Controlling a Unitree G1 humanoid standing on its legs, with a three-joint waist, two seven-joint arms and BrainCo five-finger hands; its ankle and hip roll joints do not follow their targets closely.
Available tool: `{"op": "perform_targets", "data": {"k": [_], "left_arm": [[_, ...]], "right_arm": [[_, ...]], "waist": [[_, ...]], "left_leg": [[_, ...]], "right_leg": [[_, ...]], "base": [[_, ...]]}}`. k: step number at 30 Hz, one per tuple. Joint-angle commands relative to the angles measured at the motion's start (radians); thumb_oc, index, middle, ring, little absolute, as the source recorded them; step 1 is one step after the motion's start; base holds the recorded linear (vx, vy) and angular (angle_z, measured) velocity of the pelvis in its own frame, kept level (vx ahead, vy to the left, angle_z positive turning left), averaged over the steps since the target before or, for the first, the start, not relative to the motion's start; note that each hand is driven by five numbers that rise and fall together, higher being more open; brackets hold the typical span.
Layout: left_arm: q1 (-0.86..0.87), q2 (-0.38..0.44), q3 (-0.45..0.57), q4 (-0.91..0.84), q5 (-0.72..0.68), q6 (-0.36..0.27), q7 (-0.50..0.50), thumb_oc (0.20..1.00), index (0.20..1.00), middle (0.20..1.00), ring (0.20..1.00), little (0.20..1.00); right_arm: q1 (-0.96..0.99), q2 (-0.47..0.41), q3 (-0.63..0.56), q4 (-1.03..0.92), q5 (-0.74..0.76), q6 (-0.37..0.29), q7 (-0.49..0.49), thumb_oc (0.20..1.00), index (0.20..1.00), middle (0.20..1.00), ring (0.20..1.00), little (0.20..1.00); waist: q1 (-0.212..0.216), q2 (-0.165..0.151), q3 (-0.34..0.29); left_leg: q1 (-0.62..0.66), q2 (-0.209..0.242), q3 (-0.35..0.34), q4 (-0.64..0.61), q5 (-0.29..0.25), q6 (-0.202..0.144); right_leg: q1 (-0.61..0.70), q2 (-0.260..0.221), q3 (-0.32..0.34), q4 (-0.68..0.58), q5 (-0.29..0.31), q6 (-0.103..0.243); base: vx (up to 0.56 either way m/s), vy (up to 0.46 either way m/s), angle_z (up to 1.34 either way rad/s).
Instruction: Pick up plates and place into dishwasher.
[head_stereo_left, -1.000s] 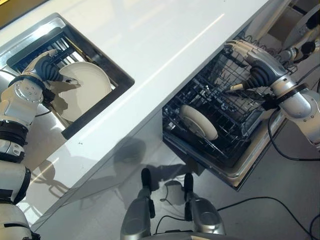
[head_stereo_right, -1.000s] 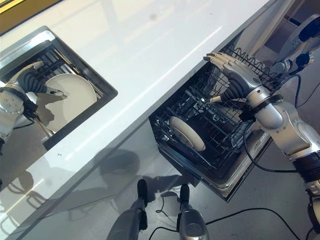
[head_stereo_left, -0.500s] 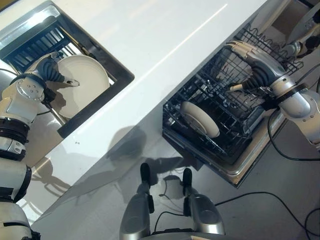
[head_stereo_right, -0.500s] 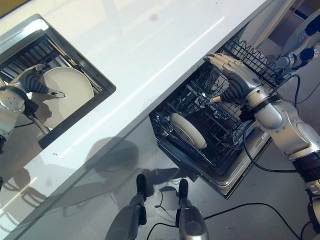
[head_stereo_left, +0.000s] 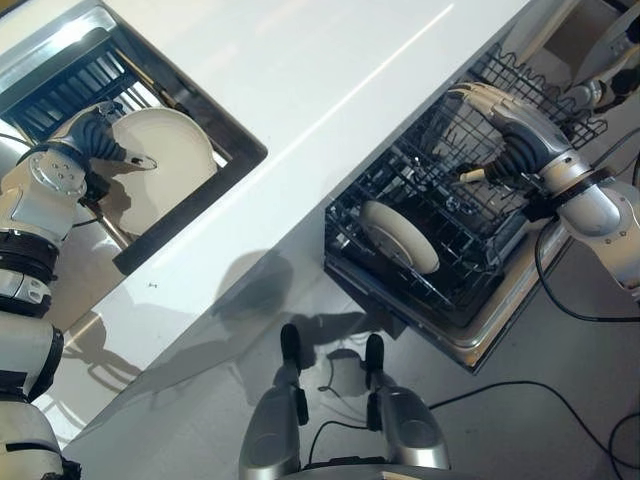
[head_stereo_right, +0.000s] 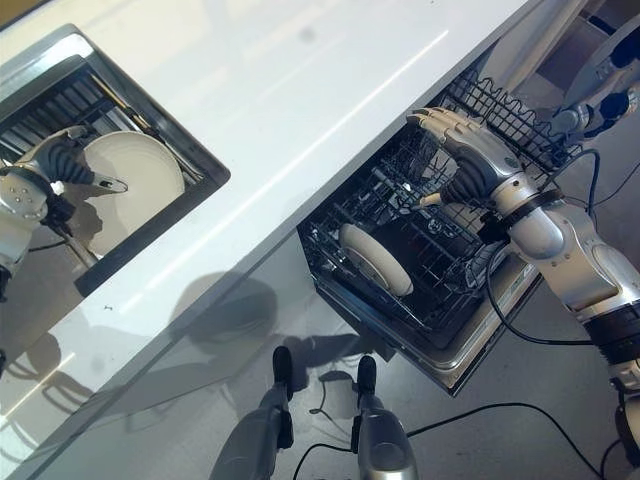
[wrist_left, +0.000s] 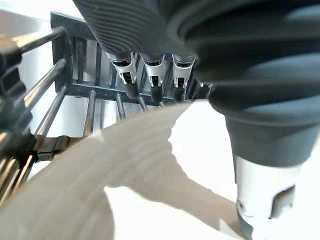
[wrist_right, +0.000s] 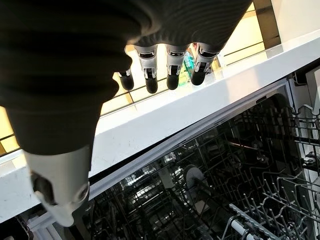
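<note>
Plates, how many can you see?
2. One plate lies in the sink by the left robot hand; one stands in the dishwasher rack. More may be hidden among the rack's wires.

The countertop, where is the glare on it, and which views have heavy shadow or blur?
Left eye view: a bright streak of glare runs along the white countertop, and a dark shadow falls on the plate in the sink beside the left hand. Left wrist view: that plate is blurred up close. Right wrist view: the right hand looks dark against bright light.
</note>
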Motion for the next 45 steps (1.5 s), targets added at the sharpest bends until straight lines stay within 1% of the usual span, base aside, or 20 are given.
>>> {"op": "perform_targets", "data": {"k": [1, 9, 12, 28, 29, 41, 45], "left_arm": [[-0.084, -0.007, -0.016, 0.036, 0.043, 0.002, 0.009, 1.0, 1.0, 1.0, 1.0, 1.0], [-0.101, -0.018, -0.026, 0.042, 0.037, 0.005, -0.014, 1.0, 1.0, 1.0, 1.0, 1.0], [-0.106, -0.028, -0.037, 0.048, 0.057, 0.019, -0.032, 1.0, 1.0, 1.0, 1.0, 1.0], [-0.133, -0.035, -0.067, 0.094, 0.052, 0.037, -0.078, 1.0, 1.0, 1.0, 1.0, 1.0], [-0.147, -0.025, -0.154, 0.049, -0.009, 0.056, -0.51, 0.2, 0.2, 0.2, 0.2, 0.2], [-0.141, -0.026, -0.155, 0.02, -0.029, 0.05, -0.531, 0.2, 0.2, 0.2, 0.2, 0.2], [-0.133, -0.027, -0.153, -0.001, -0.042, 0.051, -0.546, 0.2, 0.2, 0.2, 0.2, 0.2]], "right_arm": [[-0.114, -0.002, -0.016, -0.042, 0.003, 0.012, -0.027, 1.0, 1.0, 1.0, 1.0, 1.0], [-0.124, -0.001, -0.006, -0.045, 0.003, 0.024, -0.035, 1.0, 1.0, 1.0, 1.0, 1.0], [-0.123, 0.003, -0.005, -0.04, -0.003, 0.02, -0.038, 1.0, 1.0, 1.0, 1.0, 1.0], [-0.144, -0.005, 0.007, -0.018, -0.004, 0.025, -0.04, 1.0, 1.0, 1.0, 1.0, 1.0], [-0.16, -0.044, 0.026, -0.024, 0.02, 0.01, -0.043, 1.0, 1.0, 1.0, 1.0, 1.0], [-0.143, -0.046, 0.016, -0.024, 0.025, 0.003, -0.044, 1.0, 1.0, 1.0, 1.0, 1.0], [-0.136, -0.04, 0.012, -0.023, 0.021, 0.005, -0.048, 1.0, 1.0, 1.0, 1.0, 1.0]], "waist": [[-0.002, -0.034, 0.018], [-0.004, -0.038, 0.025], [-0.007, -0.037, 0.028], [-0.016, -0.042, 0.038], [-0.026, -0.024, 0.039], [-0.025, -0.019, 0.028], [-0.024, -0.013, 0.019]], "left_leg": [[0.053, -0.09, 0.052, 0.019, -0.165, 0.048], [0.044, -0.091, 0.054, 0.019, -0.162, 0.049], [0.041, -0.09, 0.056, 0.02, -0.161, 0.049], [0.024, -0.085, 0.062, 0.021, -0.153, 0.044], [0.043, -0.084, 0.065, 0.015, -0.159, 0.038], [0.052, -0.086, 0.063, 0.014, -0.163, 0.037], [0.062, -0.087, 0.062, 0.013, -0.166, 0.037]], "right_leg": [[-0.132, 0.008, 0.026, 0.115, -0.049, 0.055], [-0.142, 0.008, 0.025, 0.117, -0.047, 0.057], [-0.148, 0.008, 0.025, 0.121, -0.047, 0.058], [-0.166, 0.013, 0.031, 0.121, -0.042, 0.057], [-0.139, 0.013, 0.025, 0.103, -0.044, 0.057], [-0.128, 0.009, 0.023, 0.099, -0.044, 0.057], [-0.117, 0.006, 0.021, 0.098, -0.046, 0.057]], "base": [[0.0, 0.0, 0.0], [0.0, 0.0, 0.0], [0.0, 0.0, 0.0], [0.0, -0.003, 0.0], [0.04, -0.043, 0.01], [0.0, -0.004, 0.0], [0.02, -0.007, 0.01]]}}
